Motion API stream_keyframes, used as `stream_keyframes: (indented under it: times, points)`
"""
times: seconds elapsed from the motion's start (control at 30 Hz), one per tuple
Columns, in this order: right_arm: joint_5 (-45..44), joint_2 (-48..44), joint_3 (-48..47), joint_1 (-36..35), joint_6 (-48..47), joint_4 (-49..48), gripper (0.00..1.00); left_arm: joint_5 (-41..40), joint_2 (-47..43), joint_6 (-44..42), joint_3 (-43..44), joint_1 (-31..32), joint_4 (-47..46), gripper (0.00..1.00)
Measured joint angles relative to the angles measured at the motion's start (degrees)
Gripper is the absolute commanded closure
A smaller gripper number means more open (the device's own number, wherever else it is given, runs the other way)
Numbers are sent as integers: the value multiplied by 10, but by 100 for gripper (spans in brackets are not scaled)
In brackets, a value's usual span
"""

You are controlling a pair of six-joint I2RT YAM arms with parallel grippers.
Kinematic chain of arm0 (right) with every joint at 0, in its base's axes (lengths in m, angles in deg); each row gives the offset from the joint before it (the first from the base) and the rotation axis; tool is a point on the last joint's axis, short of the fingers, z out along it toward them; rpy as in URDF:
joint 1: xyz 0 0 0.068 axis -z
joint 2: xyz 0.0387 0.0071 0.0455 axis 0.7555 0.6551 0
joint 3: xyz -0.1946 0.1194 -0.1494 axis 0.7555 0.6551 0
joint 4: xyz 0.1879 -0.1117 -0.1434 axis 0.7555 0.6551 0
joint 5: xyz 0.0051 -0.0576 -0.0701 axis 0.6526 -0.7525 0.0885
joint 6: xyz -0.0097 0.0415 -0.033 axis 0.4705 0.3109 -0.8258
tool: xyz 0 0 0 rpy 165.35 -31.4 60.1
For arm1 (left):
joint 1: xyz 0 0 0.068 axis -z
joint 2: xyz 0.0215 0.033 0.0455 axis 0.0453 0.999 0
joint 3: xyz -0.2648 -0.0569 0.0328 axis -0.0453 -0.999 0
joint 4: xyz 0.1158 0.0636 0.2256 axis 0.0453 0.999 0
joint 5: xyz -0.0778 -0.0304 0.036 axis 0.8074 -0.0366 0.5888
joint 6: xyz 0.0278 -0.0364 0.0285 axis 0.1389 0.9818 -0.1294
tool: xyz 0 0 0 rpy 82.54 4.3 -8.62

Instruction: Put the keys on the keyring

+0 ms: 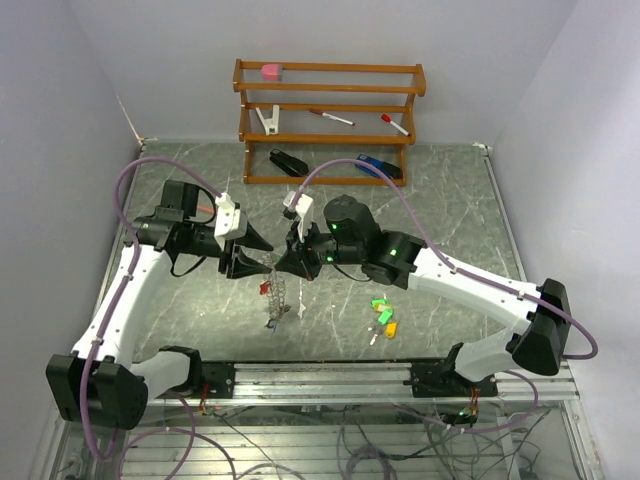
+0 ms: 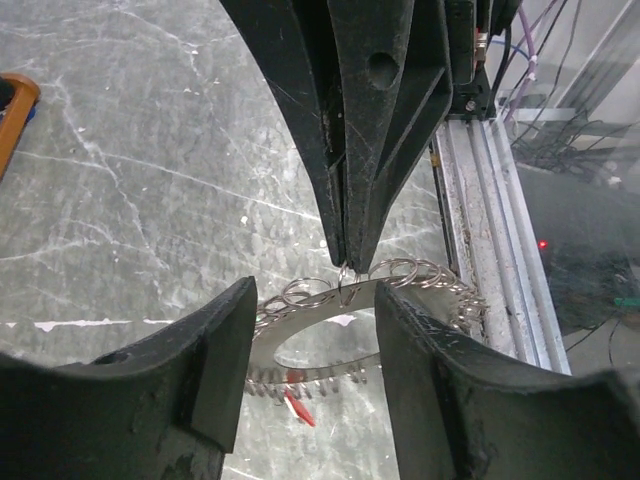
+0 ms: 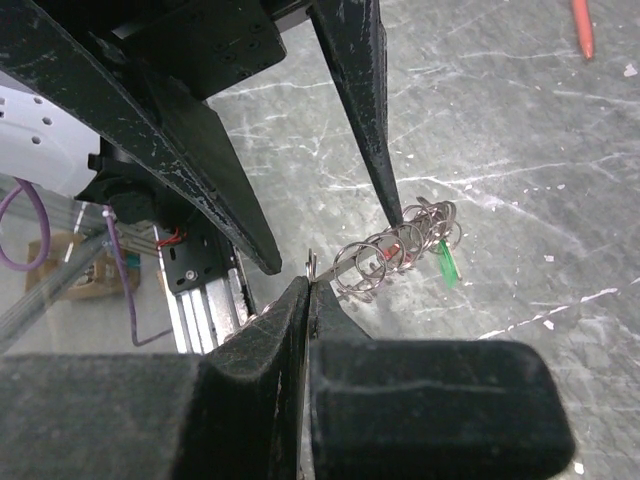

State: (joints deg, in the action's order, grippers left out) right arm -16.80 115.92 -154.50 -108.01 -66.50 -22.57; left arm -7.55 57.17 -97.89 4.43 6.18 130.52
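Keyring (image 2: 310, 345), a flat pale silvery band fringed with small wire loops and green and red tags, hangs above the counter (image 1: 450, 200) between the two inward-reaching arms. Right fingers (image 3: 260, 350) are clenched on one rim loop. Left fingers (image 2: 200, 400) are spread, straddling the band.
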Motion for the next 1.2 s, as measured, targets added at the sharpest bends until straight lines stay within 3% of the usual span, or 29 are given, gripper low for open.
stream_keyframes:
  times: [0.2, 0.57, 0.9, 1.2]
  points:
    - [0, -6, 0, 0, 0, -4, 100, 18, 21, -58, 2, 0, 55, 48]
    - [2, -10, 0, 0, 2, -8, 100, 49, 127, -281, 61, 0, 262, 53]
    - [5, -11, 1, 0, 5, -10, 100, 61, 121, -325, 66, 0, 299, 51]
    - [6, -11, 1, -1, 8, -15, 100, 69, 114, -338, 66, 0, 302, 60]
